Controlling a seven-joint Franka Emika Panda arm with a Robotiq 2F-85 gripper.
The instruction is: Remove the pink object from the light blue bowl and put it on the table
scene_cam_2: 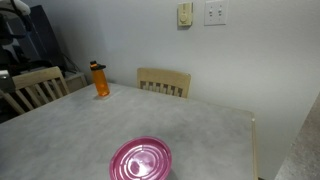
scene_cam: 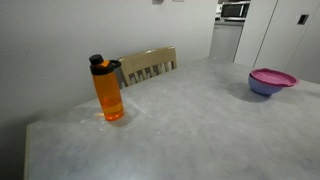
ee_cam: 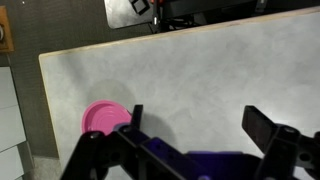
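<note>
Jaws stand wide apart in the wrist view and hold nothing, with bare bench (ee_cam: 200, 70) between the two dark fingers (ee_cam: 135, 125). Neither exterior view shows them.

The blue bowl (scene_cam: 262, 89) shows in only an exterior view, as a band under the pink dish (scene_cam: 272, 76) that rests on it, at 3 o'clock in that picture. In an exterior view from higher up, the dish (scene_cam_2: 140, 160) lies at 6 o'clock and covers the bowl. In the wrist view the dish (ee_cam: 103, 117) sits at 9 o'clock near the bench edge, partly hidden behind one finger, and no bowl can be made out there.

An orange bottle (scene_cam: 108, 90) stands upright, well apart from the dish, in both exterior views. The wrist view does not show it.
</note>
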